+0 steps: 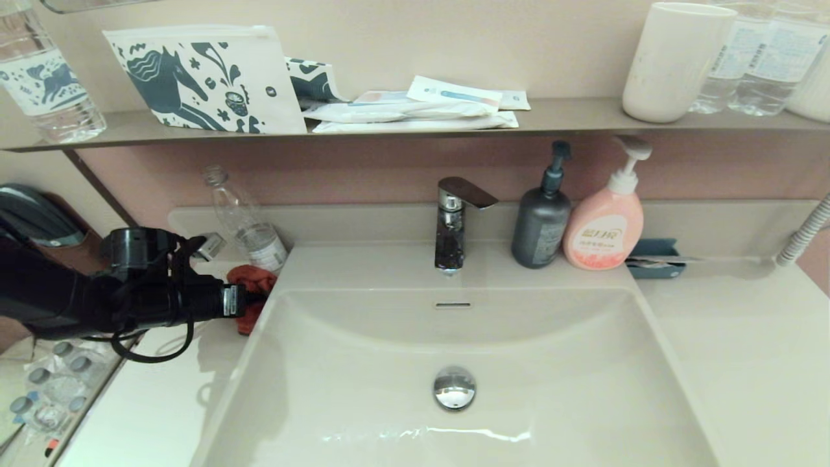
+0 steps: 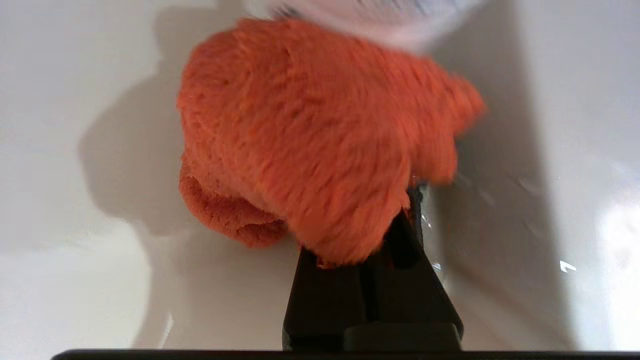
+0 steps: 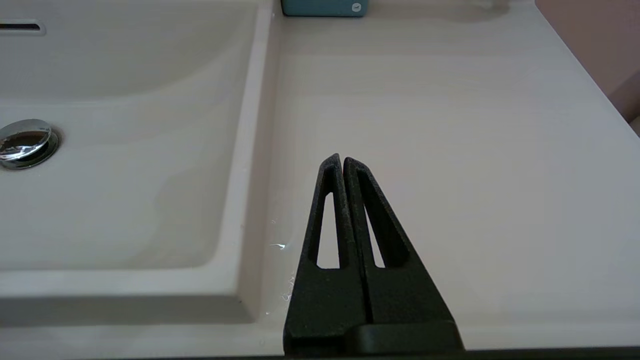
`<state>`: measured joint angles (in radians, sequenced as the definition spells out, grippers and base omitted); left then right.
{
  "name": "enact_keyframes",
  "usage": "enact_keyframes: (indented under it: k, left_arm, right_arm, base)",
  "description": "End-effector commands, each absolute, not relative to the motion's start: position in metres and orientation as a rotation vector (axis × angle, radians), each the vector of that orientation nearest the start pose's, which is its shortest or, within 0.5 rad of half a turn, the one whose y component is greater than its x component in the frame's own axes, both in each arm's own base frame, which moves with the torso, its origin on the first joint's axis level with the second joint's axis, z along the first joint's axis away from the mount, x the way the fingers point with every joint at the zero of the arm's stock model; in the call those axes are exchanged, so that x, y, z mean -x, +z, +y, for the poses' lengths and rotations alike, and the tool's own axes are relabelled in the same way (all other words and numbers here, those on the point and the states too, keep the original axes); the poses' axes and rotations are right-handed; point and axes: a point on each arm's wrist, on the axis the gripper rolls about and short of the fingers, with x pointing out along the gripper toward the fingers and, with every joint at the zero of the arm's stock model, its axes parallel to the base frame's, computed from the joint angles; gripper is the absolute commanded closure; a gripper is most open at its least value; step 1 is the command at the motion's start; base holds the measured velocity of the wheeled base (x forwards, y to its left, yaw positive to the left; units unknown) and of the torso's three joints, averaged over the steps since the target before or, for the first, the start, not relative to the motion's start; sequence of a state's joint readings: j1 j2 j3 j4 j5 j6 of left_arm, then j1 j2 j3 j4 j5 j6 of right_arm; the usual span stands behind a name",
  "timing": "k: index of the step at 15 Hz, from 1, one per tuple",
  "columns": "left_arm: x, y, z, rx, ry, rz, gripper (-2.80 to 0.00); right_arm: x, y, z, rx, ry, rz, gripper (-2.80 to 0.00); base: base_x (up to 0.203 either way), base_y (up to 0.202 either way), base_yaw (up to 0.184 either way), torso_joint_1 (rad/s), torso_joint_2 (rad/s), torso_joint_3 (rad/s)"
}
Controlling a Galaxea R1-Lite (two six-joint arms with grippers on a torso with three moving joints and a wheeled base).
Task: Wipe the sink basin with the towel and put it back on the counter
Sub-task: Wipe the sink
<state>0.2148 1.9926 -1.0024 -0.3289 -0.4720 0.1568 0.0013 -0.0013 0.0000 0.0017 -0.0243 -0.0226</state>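
The orange-red towel [image 1: 256, 280] [image 2: 310, 135] is bunched over the left counter [image 1: 162, 402], just outside the back left corner of the sink basin [image 1: 363, 350]. My left gripper [image 1: 249, 305] [image 2: 380, 250] is shut on the towel, which covers its fingertips and throws a shadow on the counter. The basin holds a chrome drain plug [image 1: 454, 388] [image 3: 22, 142] and a slot overflow [image 1: 452, 304]. In the right wrist view my right gripper [image 3: 342, 159] is shut on nothing, low over the right counter [image 3: 450, 150] beside the basin [image 3: 125, 200]; the head view does not show it.
A clear plastic bottle [image 1: 249, 227] [image 2: 370, 15] stands right behind the towel. The faucet [image 1: 454, 224], a grey pump bottle [image 1: 541, 220], a pink pump bottle [image 1: 606, 224] and a teal holder [image 1: 655, 259] line the back ledge. Above, a wall shelf [image 1: 570, 117] carries a cup, pouches and bottles.
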Motion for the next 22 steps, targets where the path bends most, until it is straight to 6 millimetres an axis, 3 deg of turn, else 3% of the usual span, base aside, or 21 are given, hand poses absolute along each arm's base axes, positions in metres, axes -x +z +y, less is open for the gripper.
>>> enact_keyframes:
  k: [1, 4, 8, 14, 20, 22]
  left_arm:
    - [-0.372, 0.112, 0.076, 0.056, -0.279, 0.556, 0.0]
    - [-0.385, 0.125, 0.084, 0.037, -0.246, 0.521, 0.0]
    - [-0.381, 0.119, 0.087, 0.047, -0.234, 0.551, 0.0]
    - [-0.364, 0.108, 0.1, 0.029, -0.212, 0.599, 0.0]
    - [-0.333, 0.106, 0.113, -0.025, -0.21, 0.697, 0.0]
    - [-0.333, 0.103, 0.113, -0.027, -0.214, 0.693, 0.0]
  right_arm:
    - [0.023, 0.075, -0.001, 0.023, -0.023, 0.002, 0.0]
    - [0.023, 0.075, -0.001, 0.023, -0.023, 0.002, 0.0]
    - [0.023, 0.075, -0.001, 0.023, -0.023, 0.002, 0.0]
    - [0.023, 0.075, -0.001, 0.023, -0.023, 0.002, 0.0]
    - [0.023, 0.075, -0.001, 0.023, -0.023, 0.001, 0.0]
    - [0.023, 0.075, -0.001, 0.023, -0.023, 0.002, 0.0]
  base:
    - [0.0, 0.0, 0.0, 0.0, 0.0, 0.0]
    - [0.0, 0.0, 0.0, 0.0, 0.0, 0.0]
    - [0.0, 0.0, 0.0, 0.0, 0.0, 0.0]
    - [0.0, 0.0, 0.0, 0.0, 0.0, 0.0]
    - [0.0, 0.0, 0.0, 0.0, 0.0, 0.0]
    - [0.0, 0.0, 0.0, 0.0, 0.0, 0.0]
